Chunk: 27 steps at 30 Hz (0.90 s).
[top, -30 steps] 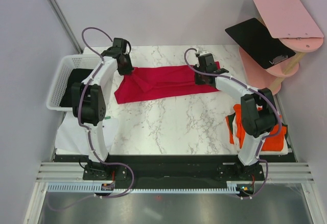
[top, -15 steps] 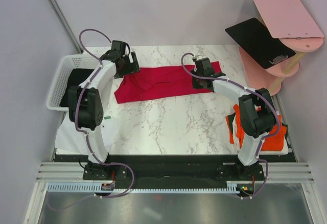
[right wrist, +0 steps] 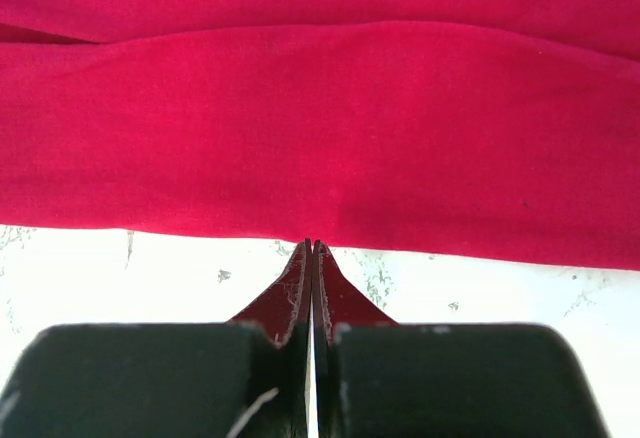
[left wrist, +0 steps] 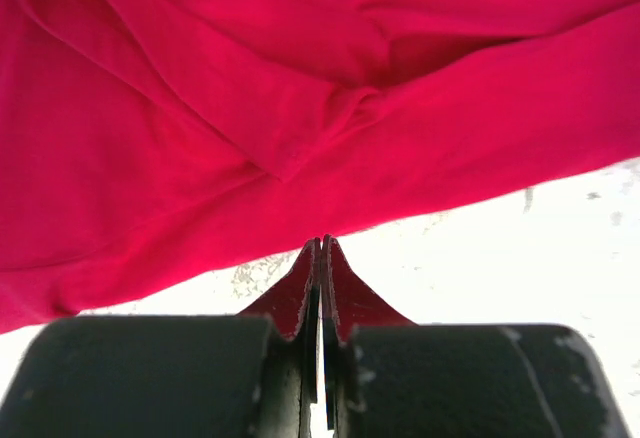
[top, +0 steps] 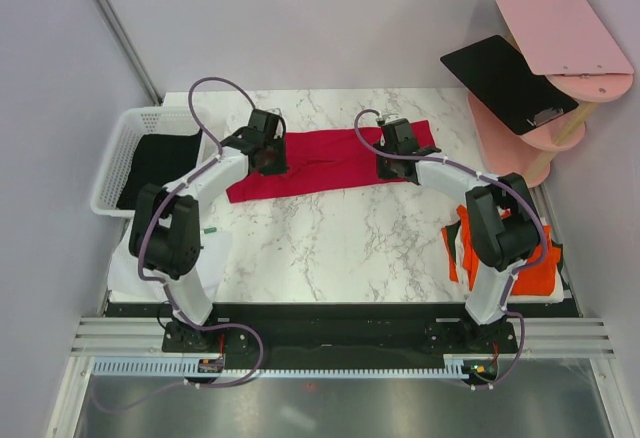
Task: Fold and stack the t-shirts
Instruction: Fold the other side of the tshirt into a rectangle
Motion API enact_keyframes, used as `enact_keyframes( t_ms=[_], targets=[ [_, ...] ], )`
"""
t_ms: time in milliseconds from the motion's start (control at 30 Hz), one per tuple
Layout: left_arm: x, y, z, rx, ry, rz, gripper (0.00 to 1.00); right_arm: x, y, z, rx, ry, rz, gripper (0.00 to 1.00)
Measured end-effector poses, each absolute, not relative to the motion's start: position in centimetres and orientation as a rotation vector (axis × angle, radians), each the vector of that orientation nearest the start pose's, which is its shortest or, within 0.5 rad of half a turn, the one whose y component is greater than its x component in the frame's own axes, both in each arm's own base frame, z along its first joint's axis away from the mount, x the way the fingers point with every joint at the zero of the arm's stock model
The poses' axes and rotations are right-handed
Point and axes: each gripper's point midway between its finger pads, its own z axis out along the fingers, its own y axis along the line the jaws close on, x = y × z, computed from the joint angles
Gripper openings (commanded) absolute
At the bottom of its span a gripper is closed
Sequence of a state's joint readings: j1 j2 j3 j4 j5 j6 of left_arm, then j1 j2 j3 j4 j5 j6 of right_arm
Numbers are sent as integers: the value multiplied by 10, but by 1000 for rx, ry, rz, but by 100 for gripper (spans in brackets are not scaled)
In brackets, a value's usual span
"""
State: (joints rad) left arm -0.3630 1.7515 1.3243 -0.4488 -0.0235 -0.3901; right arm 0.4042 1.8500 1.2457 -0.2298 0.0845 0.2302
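Spread as a long, creased band on the marble table (top: 340, 243): one crimson shirt (top: 330, 158), and the only shirt on the open tabletop. Folded over itself toward its left end, flatter toward its right.

Above the table by the near hem of the crimson shirt, at its left end: the left gripper (top: 268, 153), fingers fully together with no cloth between them. Close by the same hem, toward the right end: the right gripper (top: 392, 153), likewise fully closed with no cloth at the tips. Two grippers, no pinches, one shirt.

Left of the crimson shirt, off the table's edge: one white mesh basket (top: 110, 168) with one black shirt (top: 160, 163) lying inside. Nearer than the crimson shirt and to its right, partly behind the right arm: orange-red cloth (top: 535, 280) in a flat pile; cannot tell how many shirts. Beyond the crimson shirt's right end: one black board (top: 505, 83) resting on a pink shelf (top: 560, 28).

Seen only from above: basket, pile, board, both arms. Seen only from the wrists: the closed, empty fingertips. From the left wrist, the left gripper (left wrist: 320, 243) below the crimson shirt (left wrist: 300, 108), crossed by diagonal folds. From the right wrist, the right gripper (right wrist: 311, 245) below the crimson shirt (right wrist: 320, 128), smooth, with one long crease.
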Motion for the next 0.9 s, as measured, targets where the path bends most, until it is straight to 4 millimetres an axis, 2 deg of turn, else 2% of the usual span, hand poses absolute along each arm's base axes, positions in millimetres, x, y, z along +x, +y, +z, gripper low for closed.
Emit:
enact_keyframes(
  t_ms=[133,233,533,767,900],
  targets=[
    [411,-169,71,-44,2552,-264,2,431,177,67,-164,2396,189,0],
    [411,-165,56,-51,2585,-235,2,431,176,69,-159,2390,179,0],
    [420,-160,39,-68,2603,-166,2,432,174,71,-153,2384,166,0],
    [448,-167,33,-76,2586,-142,2,433,170,71,-147,2381,142,0],
    [464,-168,39,-86,2556,-124,2,434,169,71,-149,2379,130,0]
  ],
)
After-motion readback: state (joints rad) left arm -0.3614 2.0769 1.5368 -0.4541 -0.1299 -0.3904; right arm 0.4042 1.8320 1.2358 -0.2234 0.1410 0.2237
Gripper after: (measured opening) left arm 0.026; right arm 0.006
